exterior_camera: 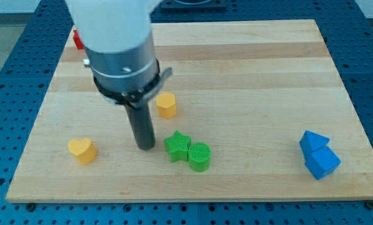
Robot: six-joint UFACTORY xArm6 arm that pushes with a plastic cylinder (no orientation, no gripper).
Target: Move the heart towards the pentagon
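While my tip point(145, 145) rests on the wooden board point(249, 69), it stands between the yellow heart point(82, 150), off to the view's left, and the green star point(178, 145), just beside it on the view's right. Clear board shows between tip and heart; the tip touches no block that I can make out. My rig carries no fingers, only this dark rod point(141, 125), so nothing is grasped.

The heart lies near the board's lower left edge. Up and to the right of my tip sits the yellow pentagon point(166, 105), close to the rod and well apart from the heart, with the rod standing roughly between the two.

Against the star's right side presses a green cylinder point(199, 156), the two touching. Far across at the view's right, near the bottom edge, two blue blocks sit touching: a triangular one point(313, 141) above a squarer one point(323, 162). A red block point(77, 40) peeks out at the top left, mostly hidden behind the arm's pale housing point(114, 31), its shape impossible to tell.
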